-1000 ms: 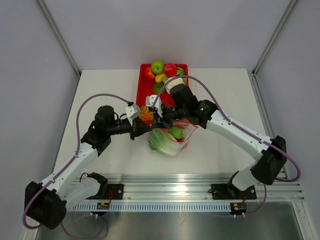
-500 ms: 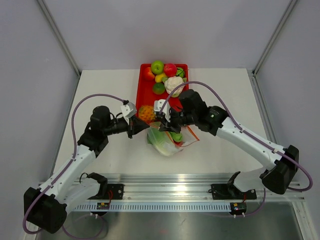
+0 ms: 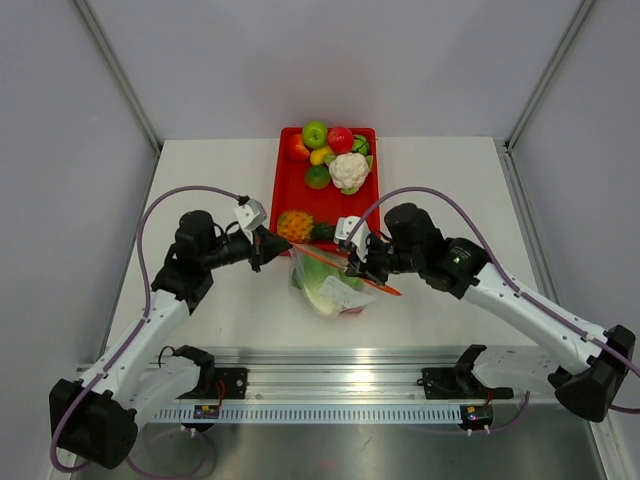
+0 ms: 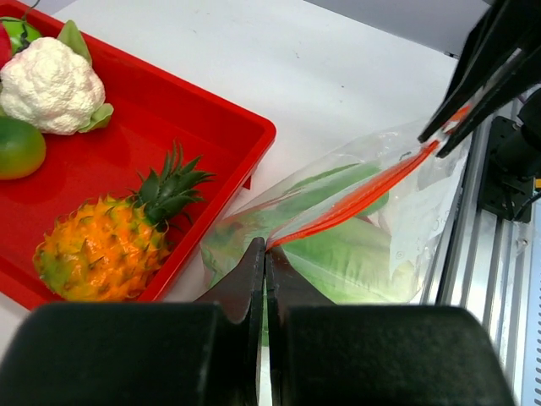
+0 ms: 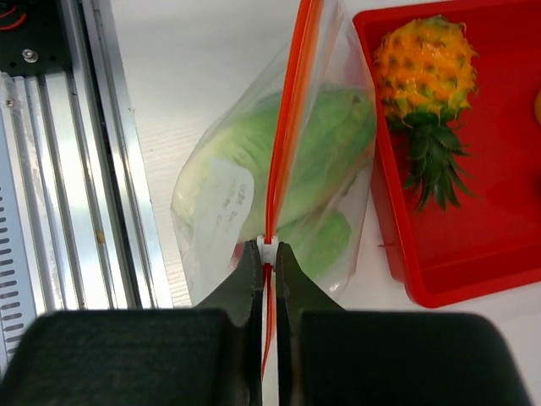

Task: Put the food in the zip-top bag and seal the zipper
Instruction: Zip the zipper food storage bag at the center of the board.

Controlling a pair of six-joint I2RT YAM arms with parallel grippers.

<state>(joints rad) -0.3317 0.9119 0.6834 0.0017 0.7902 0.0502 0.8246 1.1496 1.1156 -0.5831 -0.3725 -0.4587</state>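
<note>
1. My left claw (image 4: 265,254) is fully closed. Its two fingers pinch the left end of the zipper (image 4: 355,199), and the orange-red strip leaves directly from the fingertips.
2. From my left claw the zipper runs taut and straight, toward the near side and to the right, as far as my right claw (image 5: 268,249). A short tail of strip extends past the right claw on the near side.
3. The zip-top bag (image 3: 325,290) hangs under this strip, between my two claws and on their near side. I cannot tell whether its bottom rests on the table (image 3: 200,170).
4. The lettuce (image 5: 313,144) lies inside the bag, directly below the strip, and fills most of the clear plastic. A cucumber piece (image 5: 325,241) lies inside beside it, close under my right claw. I cannot make out a tomato through the plastic.
5. My right claw is closed on the zipper. Its fingers meet on the strip at a small white piece, part-way along the strip's length.
6. The red tray (image 3: 290,190) lies beyond both claws. Its near corner holds the pineapple (image 3: 293,226), just past the strip. The cauliflower (image 3: 348,170) lies farther back in the tray, well apart from both claws.
</note>
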